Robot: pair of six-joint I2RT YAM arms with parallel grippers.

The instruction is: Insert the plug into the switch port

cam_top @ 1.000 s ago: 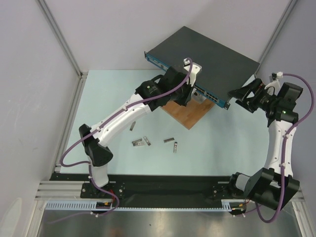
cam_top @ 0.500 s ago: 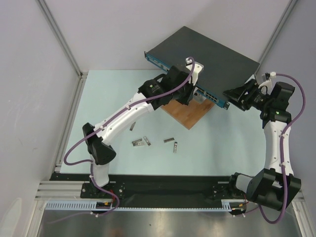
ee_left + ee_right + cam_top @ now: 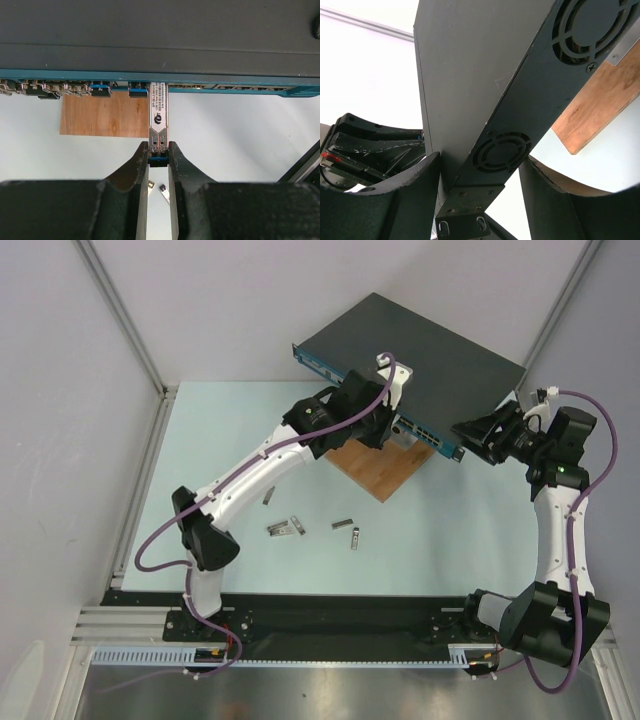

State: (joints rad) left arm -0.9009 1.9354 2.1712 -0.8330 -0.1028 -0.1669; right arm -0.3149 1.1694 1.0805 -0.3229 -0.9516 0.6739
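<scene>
The switch (image 3: 430, 350) is a flat dark grey box with a blue front strip (image 3: 225, 89), held up above a wooden board. My left gripper (image 3: 158, 152) is shut on the plug (image 3: 159, 117), a slim silver module with a blue tail. The plug's far end reaches a socket in the strip, just right of two blue-tabbed plugs (image 3: 138, 91) seated there. In the top view the left gripper (image 3: 385, 430) is at the middle of the switch's front. My right gripper (image 3: 470, 435) straddles the switch's near right corner (image 3: 485, 150), one finger (image 3: 415, 185) on top and one below, both touching.
The brown wooden board (image 3: 385, 472) lies under the switch's front edge. Several loose plugs (image 3: 285, 528) lie on the pale table in front of the board. Grey walls and metal posts enclose the back and sides.
My right gripper has moved left and closed around the switch's corner. The left arm has shifted slightly toward the switch with the plug in it.
</scene>
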